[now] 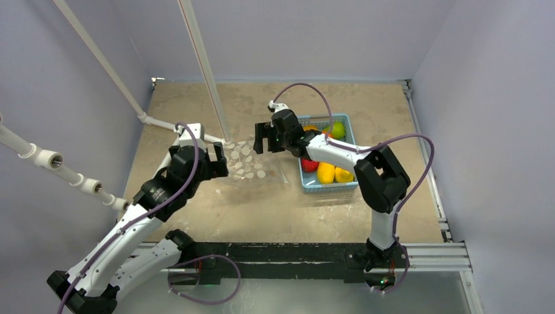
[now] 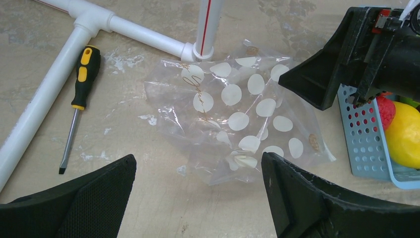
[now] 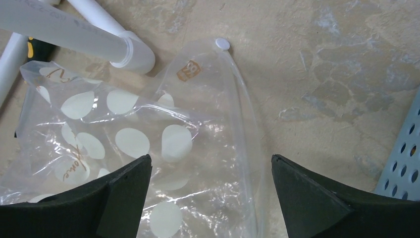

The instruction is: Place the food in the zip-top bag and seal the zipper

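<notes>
While the zip-top bag lies between them, left claw and right claw gape wide (empty).

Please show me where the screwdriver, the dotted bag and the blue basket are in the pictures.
screwdriver (image 2: 79,96), left wrist view, lower end of its handle.
zip-top bag (image 2: 237,121), left wrist view, a white dot near its middle.
basket (image 2: 364,134), left wrist view, its perforated side wall.
</notes>
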{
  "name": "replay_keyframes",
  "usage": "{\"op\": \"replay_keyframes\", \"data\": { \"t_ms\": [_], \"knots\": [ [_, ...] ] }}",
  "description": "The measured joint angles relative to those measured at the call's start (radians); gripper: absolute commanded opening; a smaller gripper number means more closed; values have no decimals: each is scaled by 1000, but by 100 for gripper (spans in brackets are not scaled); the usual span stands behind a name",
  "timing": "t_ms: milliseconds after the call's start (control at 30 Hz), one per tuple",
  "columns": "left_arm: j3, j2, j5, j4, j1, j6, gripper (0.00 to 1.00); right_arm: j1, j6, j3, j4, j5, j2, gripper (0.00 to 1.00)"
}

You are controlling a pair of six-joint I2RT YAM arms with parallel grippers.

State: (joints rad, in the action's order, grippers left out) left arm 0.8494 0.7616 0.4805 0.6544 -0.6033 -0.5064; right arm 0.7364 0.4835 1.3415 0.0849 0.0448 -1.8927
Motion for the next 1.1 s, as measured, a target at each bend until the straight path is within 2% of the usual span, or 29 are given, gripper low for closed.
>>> {"op": "replay_keyframes", "data": {
  "t_ms": [300,433,533,667,833,867,900,1100],
  "knots": [
    [16,0,0,13,0,-8,96,-29,-22,-2,-65,-104,-44,86],
    [20,0,0,18,0,-9,96,-30,-31,-8,-95,-146,-65,79],
    [21,0,0,20,0,-9,96,-30,-37,-8,-110,-167,-82,69],
    [24,0,0,21,0,-10,96,-30,-46,-9,-121,-180,-96,49],
    [24,0,0,21,0,-10,96,-30,-71,-14,-129,-194,-97,14],
    [24,0,0,21,0,-10,96,-30,-75,-16,-131,-193,-97,4],
    [24,0,0,21,0,-10,96,-30,-80,-18,-132,-190,-97,0],
    [27,5,0,20,0,-10,96,-27,-98,-44,-137,-164,-73,0]
  ]
}}
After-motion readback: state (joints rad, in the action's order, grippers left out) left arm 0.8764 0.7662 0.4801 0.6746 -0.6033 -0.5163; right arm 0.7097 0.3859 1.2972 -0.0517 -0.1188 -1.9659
